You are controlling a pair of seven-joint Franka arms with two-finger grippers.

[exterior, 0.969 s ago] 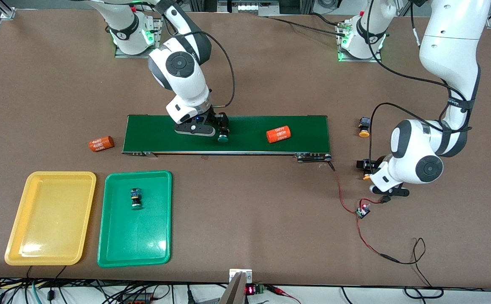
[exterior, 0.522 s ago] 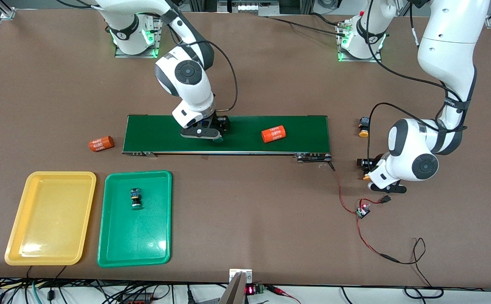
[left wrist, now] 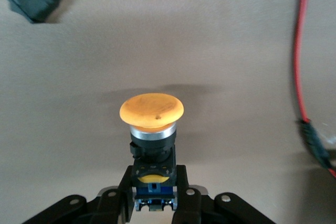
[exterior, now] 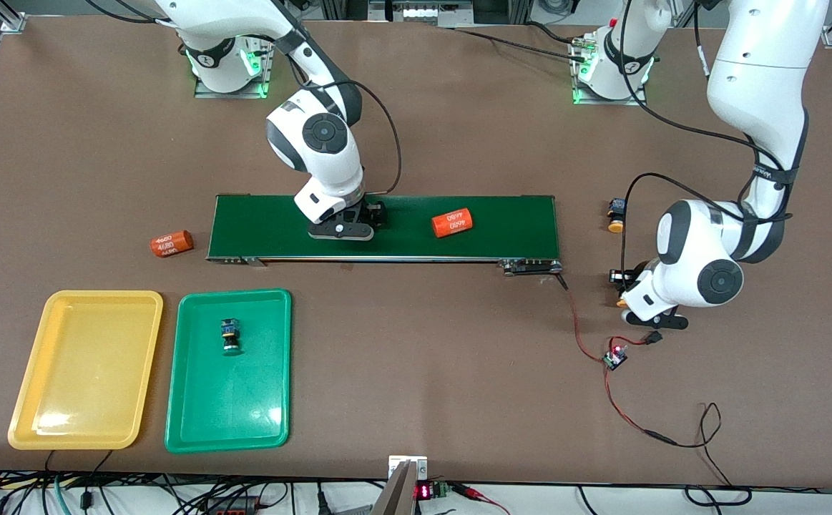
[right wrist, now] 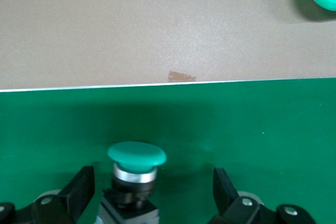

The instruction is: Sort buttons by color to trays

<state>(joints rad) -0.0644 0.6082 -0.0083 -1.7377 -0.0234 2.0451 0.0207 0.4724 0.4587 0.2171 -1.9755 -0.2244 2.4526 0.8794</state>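
The yellow tray [exterior: 85, 370] and green tray [exterior: 228, 370] are set side by side, one green-capped button [exterior: 229, 336] lying in the latter. Over the conveyor belt [exterior: 501, 227], another green-capped button [right wrist: 135, 169] is straddled by the wide right end effector [right wrist: 152, 195]. An orange-capped button [left wrist: 151, 129] is clamped by the left end effector [left wrist: 155, 195] on the worktop [exterior: 423, 357].

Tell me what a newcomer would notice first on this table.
The long green belt in the middle, carrying an orange cylinder, with the right gripper open around a green-capped button on it. Toward the left arm's end of the table, the left gripper is shut on an orange-capped button. Nearer the camera sit a yellow tray and a green tray holding one green button.
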